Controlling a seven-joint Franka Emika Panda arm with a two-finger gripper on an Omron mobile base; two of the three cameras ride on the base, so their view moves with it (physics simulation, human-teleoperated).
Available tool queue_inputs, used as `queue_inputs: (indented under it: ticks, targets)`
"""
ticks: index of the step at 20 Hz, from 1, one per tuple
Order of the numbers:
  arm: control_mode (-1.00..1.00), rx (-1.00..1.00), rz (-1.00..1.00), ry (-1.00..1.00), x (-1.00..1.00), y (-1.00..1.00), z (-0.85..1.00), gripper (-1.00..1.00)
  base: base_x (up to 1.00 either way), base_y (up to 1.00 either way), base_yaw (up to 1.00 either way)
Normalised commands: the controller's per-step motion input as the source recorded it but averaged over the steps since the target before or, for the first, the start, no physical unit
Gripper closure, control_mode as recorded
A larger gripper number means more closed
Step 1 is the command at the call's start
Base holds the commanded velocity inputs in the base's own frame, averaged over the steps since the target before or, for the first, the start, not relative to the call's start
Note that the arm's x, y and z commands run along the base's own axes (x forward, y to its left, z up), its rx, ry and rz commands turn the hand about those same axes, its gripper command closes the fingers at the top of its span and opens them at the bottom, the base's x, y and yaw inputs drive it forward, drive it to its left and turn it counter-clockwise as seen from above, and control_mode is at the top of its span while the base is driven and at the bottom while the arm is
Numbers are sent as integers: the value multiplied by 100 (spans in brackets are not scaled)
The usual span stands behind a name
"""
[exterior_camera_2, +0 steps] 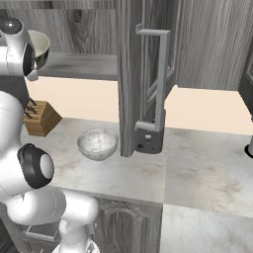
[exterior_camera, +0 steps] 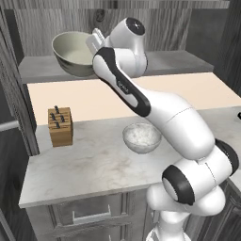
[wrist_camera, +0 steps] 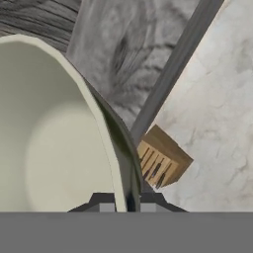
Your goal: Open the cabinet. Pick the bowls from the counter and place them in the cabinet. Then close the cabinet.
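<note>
The beige-olive bowl (exterior_camera: 71,52) with a cream inside hangs tilted at the left of the open cabinet's grey shelf (exterior_camera: 179,62). My gripper (exterior_camera: 93,46) is shut on its right rim. In the hand view the fingertips (wrist_camera: 106,202) pinch the bowl's rim (wrist_camera: 111,148) between them, at my gripper (wrist_camera: 127,204). The same bowl (exterior_camera_2: 40,45) peeks out behind the arm in the right base view. The white-grey speckled bowl (exterior_camera: 141,137) (exterior_camera_2: 98,143) stands upright on the marble counter (exterior_camera: 89,167) (exterior_camera_2: 202,163).
A wooden knife block (exterior_camera: 60,125) (exterior_camera_2: 40,117) (wrist_camera: 160,159) stands on the counter left of the speckled bowl. The cabinet's open door (exterior_camera_2: 129,74) with its long bar handle (exterior_camera_2: 161,79) juts out over the counter right of that bowl. Grey drawer fronts (exterior_camera: 89,214) sit below.
</note>
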Motion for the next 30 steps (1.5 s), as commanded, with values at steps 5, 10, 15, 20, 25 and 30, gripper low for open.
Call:
queue_inputs:
  ticks: [5, 10, 15, 20, 25, 30]
  targets:
    - [-100, -1, 0, -9, 46, 0, 0, 100, 0, 0, 0]
    - [-100, 0, 0, -4, 39, 0, 0, 100, 0, 0, 0]
    - [-100, -1, 0, 0, 28, 2, -8, 100, 0, 0, 0]
    - [-100, -3, 0, 0, 19, 3, -15, 100, 0, 0, 0]
    - [-100, -3, 0, 17, 0, 0, -18, 100, 0, 0, 0]
    - [-100, -5, 0, 31, -1, 0, -10, 100, 0, 0, 0]
